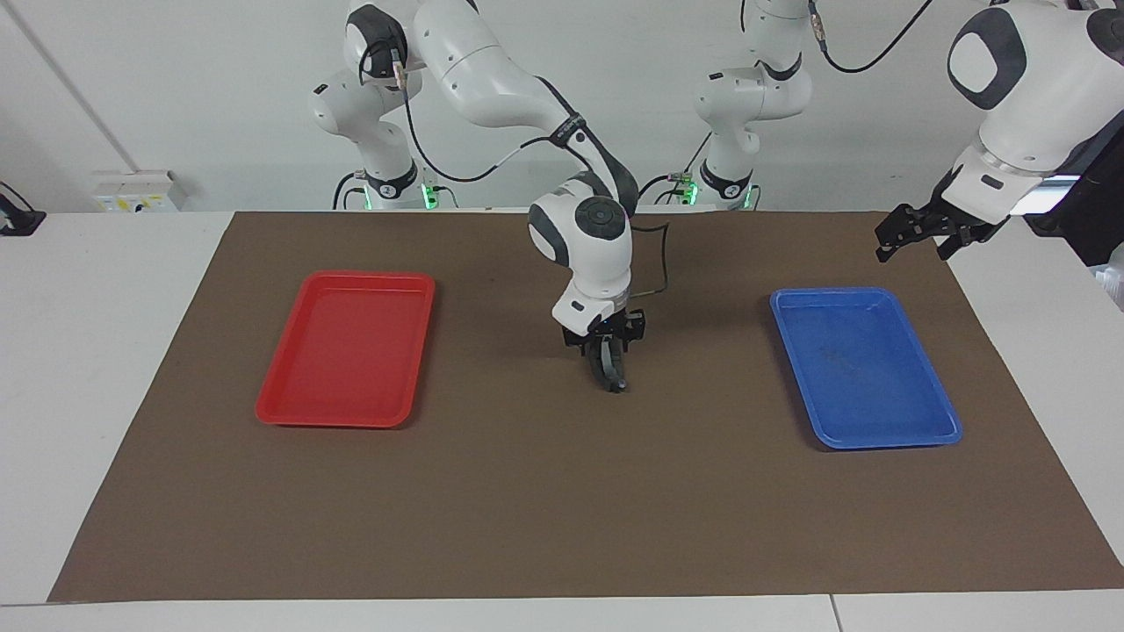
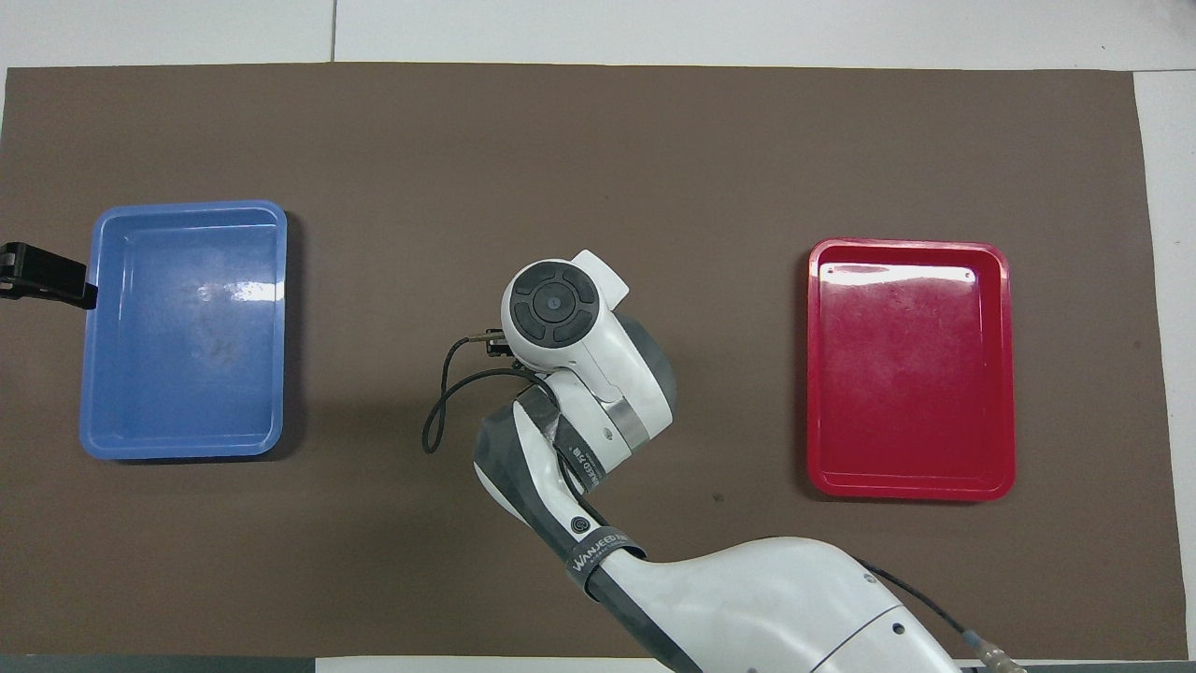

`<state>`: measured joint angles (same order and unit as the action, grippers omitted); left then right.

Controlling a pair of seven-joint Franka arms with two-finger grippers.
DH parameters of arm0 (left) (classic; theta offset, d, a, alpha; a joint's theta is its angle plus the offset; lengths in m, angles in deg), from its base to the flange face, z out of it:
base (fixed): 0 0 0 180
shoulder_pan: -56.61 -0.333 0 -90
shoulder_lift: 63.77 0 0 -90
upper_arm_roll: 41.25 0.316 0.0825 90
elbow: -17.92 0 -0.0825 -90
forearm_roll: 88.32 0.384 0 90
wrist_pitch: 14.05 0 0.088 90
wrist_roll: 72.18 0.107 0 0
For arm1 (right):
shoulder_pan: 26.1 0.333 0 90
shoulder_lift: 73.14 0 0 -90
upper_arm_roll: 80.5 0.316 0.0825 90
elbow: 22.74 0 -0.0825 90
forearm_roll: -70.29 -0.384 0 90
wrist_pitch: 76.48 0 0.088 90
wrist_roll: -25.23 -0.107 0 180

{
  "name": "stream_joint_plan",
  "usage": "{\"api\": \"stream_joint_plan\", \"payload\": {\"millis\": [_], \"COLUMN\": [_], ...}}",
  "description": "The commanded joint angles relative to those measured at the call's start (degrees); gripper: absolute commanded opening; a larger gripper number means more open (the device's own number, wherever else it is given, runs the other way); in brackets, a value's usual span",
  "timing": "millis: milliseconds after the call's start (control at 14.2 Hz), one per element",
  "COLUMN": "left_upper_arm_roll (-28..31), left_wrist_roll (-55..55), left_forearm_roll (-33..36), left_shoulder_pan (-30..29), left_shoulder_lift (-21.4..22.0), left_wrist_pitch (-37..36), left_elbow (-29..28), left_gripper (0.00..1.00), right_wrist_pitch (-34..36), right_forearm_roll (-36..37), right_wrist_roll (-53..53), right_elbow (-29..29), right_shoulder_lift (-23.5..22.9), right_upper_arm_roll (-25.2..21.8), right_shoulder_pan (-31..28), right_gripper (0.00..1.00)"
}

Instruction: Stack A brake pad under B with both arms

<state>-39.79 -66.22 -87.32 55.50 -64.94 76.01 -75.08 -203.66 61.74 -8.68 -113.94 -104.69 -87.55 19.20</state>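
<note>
My right gripper [image 1: 612,373] points straight down at the middle of the brown mat [image 1: 527,509], between the two trays. Its fingers are opening around a dark curved piece with a lighter grey edge, brake shoe B [image 1: 606,367], whose low end is at the mat. The small straight brake pad A does not show apart from it. In the overhead view the right arm's wrist [image 2: 551,304] covers that spot. My left gripper [image 1: 913,239] waits open and empty in the air beside the blue tray, at the mat's edge; it also shows in the overhead view [image 2: 42,278].
A red tray [image 1: 347,412] lies toward the right arm's end of the table and holds nothing. A blue tray [image 1: 865,434] lies toward the left arm's end and holds nothing. A black cable [image 2: 439,411] loops off the right wrist.
</note>
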Motion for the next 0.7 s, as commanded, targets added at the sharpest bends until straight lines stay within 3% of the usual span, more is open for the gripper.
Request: {"api": "stream_joint_plan", "payload": {"millis": [0, 211, 493, 634], "left_upper_arm_roll": [-0.1, -0.1, -0.2, -0.1], "left_wrist_roll": [-0.5, -0.6, -1.4, -1.4], "left_forearm_roll": [-0.2, -0.1, -0.1, -0.1], "left_shoulder_pan": [0.1, 0.1, 0.1, 0.1], "left_shoulder_lift": [1.6, 1.6, 1.6, 1.6], "left_wrist_pitch": [2.1, 3.2, 4.8, 4.8], "left_elbow": [-1.9, -2.0, -2.3, -2.3], "left_gripper": [1.0, 1.0, 1.0, 1.0], "right_wrist_pitch": [1.5, 9.8, 28.8, 34.7], "right_forearm_roll": [1.6, 1.8, 3.2, 3.9], "right_wrist_roll": [1.7, 6.3, 18.6, 23.9], "right_elbow": [-2.0, -2.0, -1.5, -1.5], "right_shoulder_lift": [7.2, 13.3, 21.3, 24.9], "right_upper_arm_roll": [-2.1, -2.3, -2.4, -2.4], "right_shoulder_pan": [-4.5, -13.3, -27.7, -32.9], "right_gripper": [1.0, 1.0, 1.0, 1.0]}}
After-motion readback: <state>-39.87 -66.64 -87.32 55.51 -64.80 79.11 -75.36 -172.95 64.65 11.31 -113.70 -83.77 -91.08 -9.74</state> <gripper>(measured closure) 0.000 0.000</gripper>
